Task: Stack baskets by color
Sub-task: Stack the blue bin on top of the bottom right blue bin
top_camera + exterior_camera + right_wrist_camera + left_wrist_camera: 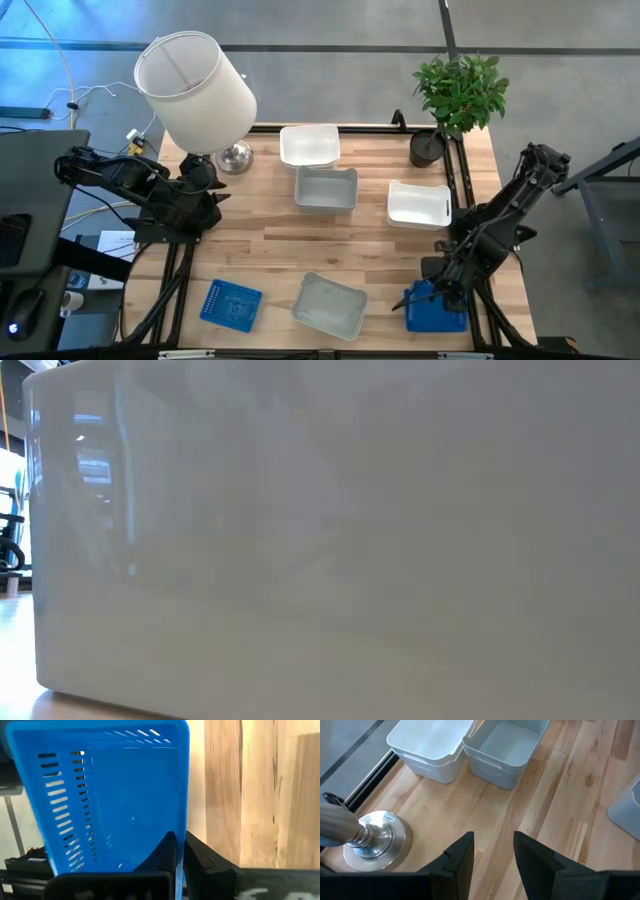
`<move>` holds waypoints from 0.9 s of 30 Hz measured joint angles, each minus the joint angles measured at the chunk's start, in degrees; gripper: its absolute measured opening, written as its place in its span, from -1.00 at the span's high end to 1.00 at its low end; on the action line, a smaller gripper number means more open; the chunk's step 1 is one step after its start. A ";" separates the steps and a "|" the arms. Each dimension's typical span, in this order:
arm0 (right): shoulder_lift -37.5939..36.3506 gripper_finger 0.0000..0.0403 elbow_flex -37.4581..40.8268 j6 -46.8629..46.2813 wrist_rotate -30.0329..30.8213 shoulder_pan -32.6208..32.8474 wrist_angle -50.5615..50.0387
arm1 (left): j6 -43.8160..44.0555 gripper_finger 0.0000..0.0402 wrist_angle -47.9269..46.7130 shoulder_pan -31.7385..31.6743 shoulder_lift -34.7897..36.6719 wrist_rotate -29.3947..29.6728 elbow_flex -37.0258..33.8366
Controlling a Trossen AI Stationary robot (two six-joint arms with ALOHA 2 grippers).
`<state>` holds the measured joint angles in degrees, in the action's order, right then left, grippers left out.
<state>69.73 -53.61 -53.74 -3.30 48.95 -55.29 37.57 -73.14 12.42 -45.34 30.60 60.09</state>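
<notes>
From above, at the far left of the wooden table, we saw the left arm folded back beside a big white lampshade on a shiny metal base. The left gripper held nothing, its two dark fingers standing parted over bare wood.

Moving right, a small blue plastic basket with a patterned base lay near the front edge. Beside it sat a translucent grey shallow basket, slightly askew. At the back middle, a white rounded-corner basket touched a second grey basket just in front of it. Further right lay another white basket, with a black plant pot holding a green plant behind it.

At the front right corner, the right arm reached steeply down, its elbow raised high. The right gripper had its jaws pinched shut on the wall of a blue slotted basket, which extended to the left of the fingers in the right wrist view. That basket sat at the table's front right corner.

We judged that the other blue basket lay well apart to the left, along the front edge, so the right arm would have to carry its load leftward, past the grey basket.

The table-level camera was blocked by a pale wall close to the lens.
</notes>
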 joint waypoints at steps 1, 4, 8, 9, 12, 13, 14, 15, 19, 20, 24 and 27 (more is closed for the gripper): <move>0.02 1.00 0.38 0.07 0.14 -0.02 0.71 | 0.02 0.37 0.00 -0.02 0.00 0.02 -0.02; 0.02 1.00 2.10 0.20 0.19 -0.02 2.77 | 1.20 0.37 -0.02 -0.02 0.00 -0.45 -0.02; 0.07 1.00 4.02 0.20 0.04 -0.02 3.56 | 1.31 0.37 -0.03 0.01 0.00 -2.16 -0.02; 0.07 1.00 4.30 0.33 0.02 -0.02 3.68 | 1.32 0.37 -0.02 0.01 0.00 -2.40 -0.02; 0.07 1.00 5.00 1.24 -0.27 -0.02 4.56 | 1.30 0.37 -0.04 -0.01 0.00 -2.54 0.00; 0.07 1.00 5.10 1.32 -0.34 -0.02 4.64 | 1.33 0.37 -0.03 0.00 -0.01 -2.54 -0.01; 0.07 1.00 5.16 1.70 -0.44 -0.02 4.64 | 1.36 0.37 -0.03 -0.01 0.00 -2.54 -0.02; 0.07 1.00 5.17 1.96 -0.42 -0.02 4.57 | 1.39 0.37 -0.02 0.00 0.00 -2.54 -0.01; 0.08 1.00 5.17 3.22 -0.29 -0.02 4.62 | 1.46 0.37 -0.03 -0.01 0.00 -2.51 0.00; 0.24 1.00 5.17 3.22 -0.23 -0.06 4.65 | 1.46 0.37 -0.03 -0.01 0.00 -2.50 -0.01; 2.58 1.00 5.17 3.55 -1.39 -0.20 4.97 | 1.46 0.37 -0.02 0.01 0.00 -2.50 -0.01; 5.13 1.00 5.17 4.80 -1.76 -0.20 5.58 | 1.46 0.37 -0.03 0.01 0.00 -2.48 -0.02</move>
<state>74.87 -48.45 -48.94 -5.07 48.75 -49.71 39.03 -73.18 12.43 -45.34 28.12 60.07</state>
